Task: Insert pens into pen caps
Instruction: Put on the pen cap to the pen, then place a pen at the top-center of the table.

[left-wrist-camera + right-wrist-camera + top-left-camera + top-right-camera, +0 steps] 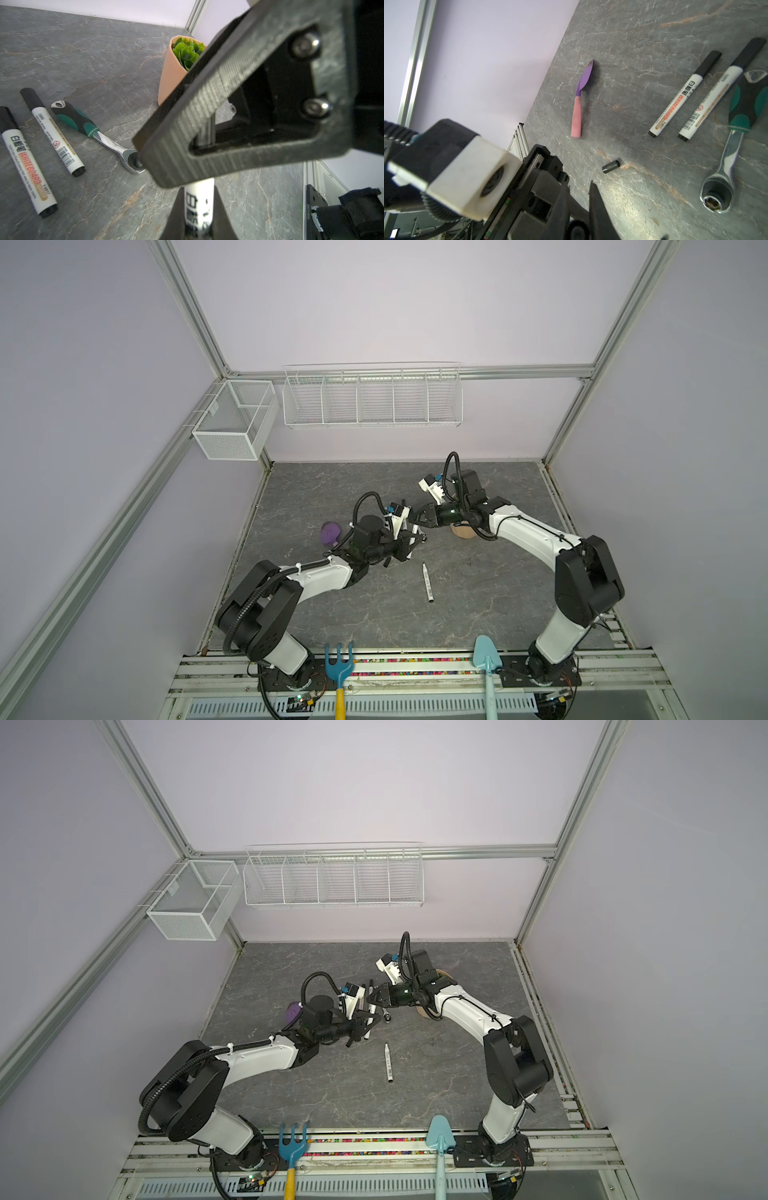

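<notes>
My left gripper (198, 189) is shut on a white pen (199, 203), seen in both top views over the middle of the table (367, 1032). My right gripper (579, 185) meets it from the right (372, 996). Its fingers lie close on either side of a round black pen cap (578, 230) sitting on that pen's end. Two capped pens (29, 164) (55, 135) lie side by side on the table. One more pen (428, 583) lies alone nearer the front. A loose pen cap (611, 165) lies on the slab.
A green-handled ratchet wrench (93, 128) lies next to the two pens. A pink pot with a green plant (172, 72) stands behind the right gripper. A purple scoop with a pink handle (578, 104) lies to the left. A toy rake (338, 664) and shovel (486, 655) hang at the front edge.
</notes>
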You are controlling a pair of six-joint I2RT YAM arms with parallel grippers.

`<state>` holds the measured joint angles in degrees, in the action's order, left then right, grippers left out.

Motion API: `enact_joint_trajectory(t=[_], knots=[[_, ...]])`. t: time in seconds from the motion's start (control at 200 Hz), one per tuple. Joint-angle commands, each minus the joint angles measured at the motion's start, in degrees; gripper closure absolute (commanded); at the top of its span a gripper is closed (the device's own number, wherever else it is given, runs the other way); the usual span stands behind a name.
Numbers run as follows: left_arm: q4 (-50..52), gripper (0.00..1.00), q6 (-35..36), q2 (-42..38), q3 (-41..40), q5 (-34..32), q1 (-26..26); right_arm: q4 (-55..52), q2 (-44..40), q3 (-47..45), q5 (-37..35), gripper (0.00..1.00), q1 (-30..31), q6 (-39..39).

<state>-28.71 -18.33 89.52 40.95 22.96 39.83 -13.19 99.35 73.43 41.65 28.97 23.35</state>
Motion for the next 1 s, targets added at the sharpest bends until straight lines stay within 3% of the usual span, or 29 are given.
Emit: enact_joint_trajectory(t=[0.0,0.125,0.245,0.335,0.465,0.64,0.76,0.91,0.995], knots=[[-7.54,1.0,3.01,1.07,3.3,-6.34,0.73,-7.95,-4.27,-1.58,6.13,0.65,2.0,4.08],[-7.2,1.0,4.76,1.95,1.84,-6.19,2.85,-4.11,-7.78,-0.83,2.85,0.36,0.88,6.44],[-8.79,1.0,3.79,2.25,0.38,-6.5,2.97,-1.67,-10.94,-0.01,-1.64,0.21,-0.88,7.83],[-9.06,1.0,3.76,2.16,-0.17,-7.93,2.81,-1.37,-13.58,0.05,-6.03,0.15,-2.28,8.31],[-10.73,1.0,0.83,2.43,-0.52,-8.45,0.82,-1.84,-17.11,-2.51,-13.06,0.13,-4.65,9.21],[-8.69,1.0,-5.69,3.21,-0.28,-8.58,-6.1,-3.69,-20.97,-5.89,-18.3,0.12,-6.89,9.06],[4.62,1.0,-4.69,4.74,4.01,-10.14,-9.52,-5.68,-21.52,-5.71,-18.13,0.11,-7.05,7.43],[28.9,1.0,-0.66,11.1,15.73,-15.74,-10.25,-6.23,-21.15,-5.82,-17.68,0.12,-7.07,6.93],[36.71,1.0,-0.15,15.84,21.22,-18.97,-10.3,-5.89,-21.07,-6.18,-17.49,0.12,-7.0,6.97]])
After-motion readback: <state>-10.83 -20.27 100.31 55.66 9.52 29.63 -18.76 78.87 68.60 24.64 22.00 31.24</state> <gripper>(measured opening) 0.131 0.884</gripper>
